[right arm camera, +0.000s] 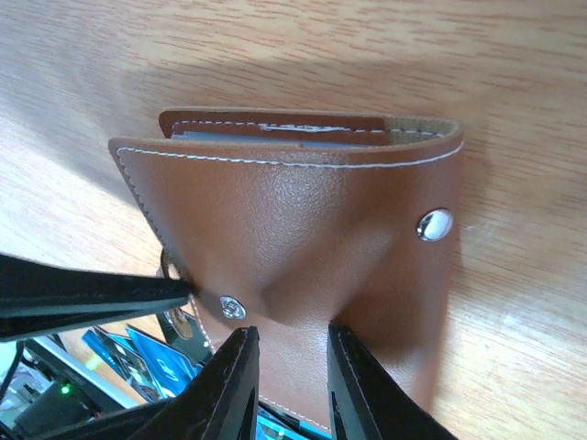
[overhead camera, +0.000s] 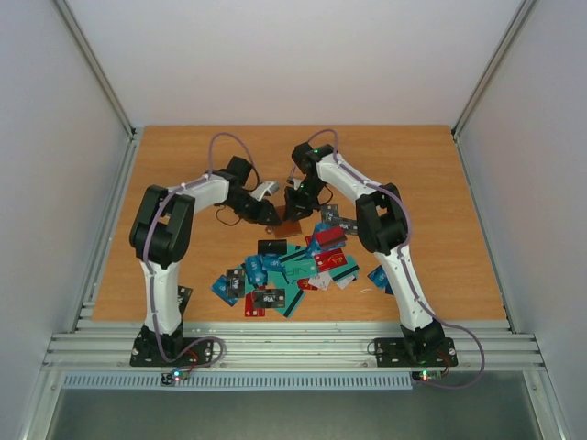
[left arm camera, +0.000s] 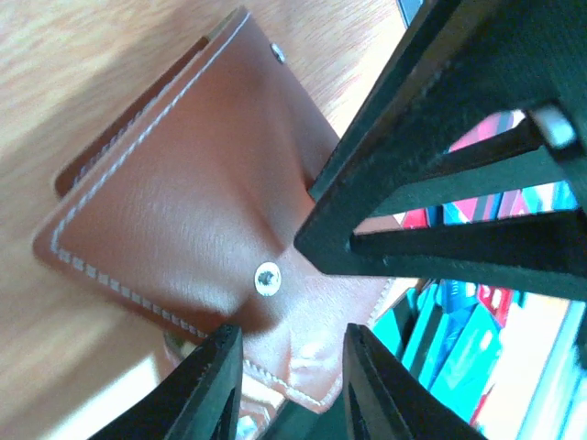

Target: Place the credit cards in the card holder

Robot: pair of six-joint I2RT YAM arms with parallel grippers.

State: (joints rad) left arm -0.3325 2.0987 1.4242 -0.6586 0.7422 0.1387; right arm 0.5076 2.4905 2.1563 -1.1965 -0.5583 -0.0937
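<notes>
The brown card holder (overhead camera: 288,226) sits just behind the heap of credit cards (overhead camera: 293,270) on the desk (overhead camera: 183,165), at the heap's far edge. Both arms meet there, also behind the heap. The left fingers (left arm camera: 209,385) are parted at one lower corner of the card holder. The right fingers (right arm camera: 234,385) are parted over its face near a metal snap (right arm camera: 232,307), and the leather is wrinkled between them. Thin pale edges show inside its open pocket.
</notes>
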